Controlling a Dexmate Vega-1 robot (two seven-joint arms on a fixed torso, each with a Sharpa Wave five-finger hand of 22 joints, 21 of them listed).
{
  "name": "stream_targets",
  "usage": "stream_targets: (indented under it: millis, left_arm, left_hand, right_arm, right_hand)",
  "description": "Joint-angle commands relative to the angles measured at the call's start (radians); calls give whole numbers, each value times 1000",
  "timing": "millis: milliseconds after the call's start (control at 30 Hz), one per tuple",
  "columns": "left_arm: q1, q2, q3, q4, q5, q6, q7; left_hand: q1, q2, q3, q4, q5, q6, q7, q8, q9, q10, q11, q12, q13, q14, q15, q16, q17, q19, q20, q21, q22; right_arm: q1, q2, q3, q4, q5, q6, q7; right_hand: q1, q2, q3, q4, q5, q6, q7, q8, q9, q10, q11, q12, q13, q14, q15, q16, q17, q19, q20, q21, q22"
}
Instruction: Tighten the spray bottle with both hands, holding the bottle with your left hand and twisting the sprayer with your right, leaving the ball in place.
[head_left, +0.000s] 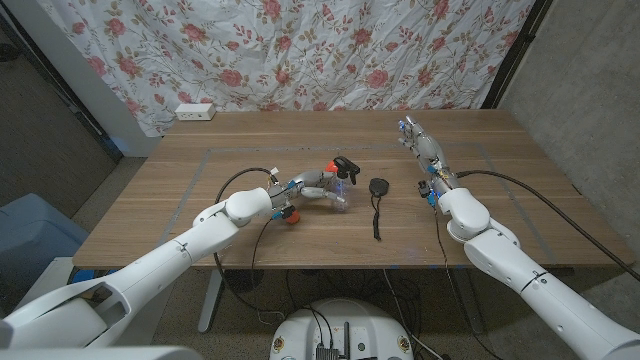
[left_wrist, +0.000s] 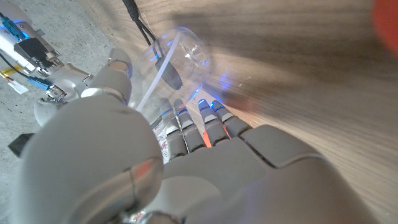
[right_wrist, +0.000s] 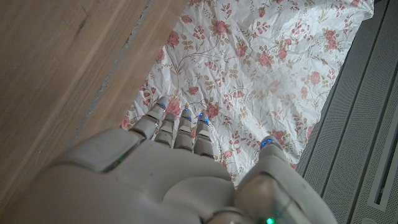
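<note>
While the left hand (head_left: 305, 190) sat around the spray bottle (head_left: 338, 190) near the desk's (head_left: 480, 220) middle, its fingers were part open around the clear body — the left wrist view showed fingers (left_wrist: 208, 121) near the transparent bottle (left_wrist: 177, 59) with the dip tube visible inside. A grip there made sense as the anchor: the bottle had to be kept from spinning once the top got turned. The bottle stood upright on the desk, black sprayer head (head_left: 346, 165) with its red-orange collar pointing up and away, left exposed on the right side — probably so the other hand could reach it.

The right hand (head_left: 420, 140) was well apart from the bottle, out near the desk's far right part, holding nothing, fingers extended and apart; its wrist view showed fingers (right_wrist: 180, 124) pointing past the desk edge at the floral curtain (head_left: 300, 50). So twisting had not begun, as I judged it.

A small red ball (head_left: 290, 214) lay just beside the left hand, close to the wrist — it needed avoiding. A black puck-like object with a cord (head_left: 378, 190) lay just right of the bottle, between bottle and right hand, possibly in the approach path.
</note>
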Motion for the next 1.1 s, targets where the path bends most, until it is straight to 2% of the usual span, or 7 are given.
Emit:
stream_targets:
  millis: [33,167,300,467,800,1100]
  left_arm:
    - [0,-1,4,10,4,3,-2]
    - [-3,-3,4,17,1,0,-6]
    - [-7,-3,5,24,-1,-4,-13]
    - [-12,-1,4,27,-3,-3,-18]
    - [-30,-2,10,47,-13,-6,-53]
    - [-45,-5,16,63,-21,-13,-83]
  left_hand:
    - [-6,15,-2,2,4,1,-16,-11,3,-9,2,0,-5,-7,-108,0,3,-2,1,6,2]
    - [-5,11,-4,2,4,-8,-23,-23,3,-21,3,-1,-12,-16,-106,0,3,-1,6,7,2]
    - [-2,3,-8,1,5,-44,-38,-59,2,-48,10,-1,-28,-35,-106,1,3,-1,6,7,2]
    - [1,-3,-12,2,7,-89,-34,-98,1,-80,17,-2,-46,-57,-104,0,3,-4,8,6,2]
    - [-1,-19,-21,4,7,-117,-32,-138,0,-114,25,0,-68,-99,-90,-4,2,-8,6,5,1]
    - [1,-31,-27,3,7,-152,-20,-172,-1,-141,29,-1,-82,-127,-84,-4,2,-12,9,4,1]
  right_arm:
    - [-7,10,0,21,15,10,-6]
    - [-7,11,-1,26,20,11,-5]
    - [-6,15,-1,32,24,10,-6]
    - [-4,15,-5,36,24,6,-6]
    - [3,10,-15,34,13,-18,-12]
    - [3,-1,-20,22,3,-37,-15]
  right_hand:
    - [1,4,2,-4,1,2,3,-1,1,-2,2,-3,1,1,4,6,3,2,3,0,1]
    - [0,4,2,-5,1,3,2,-1,1,-1,0,-3,1,1,4,6,3,4,5,0,1]
    - [0,5,3,-6,0,4,4,-1,1,-1,-2,-3,1,1,4,6,3,4,5,0,1]
    - [0,6,3,-8,0,5,3,0,1,1,-2,-2,1,3,4,7,3,5,6,0,1]
    - [-2,6,4,-10,-1,8,2,0,1,3,0,-2,1,5,6,7,3,6,7,0,1]
    - [-3,7,4,-12,-2,11,2,1,1,5,2,-2,1,6,5,8,3,7,8,0,1]
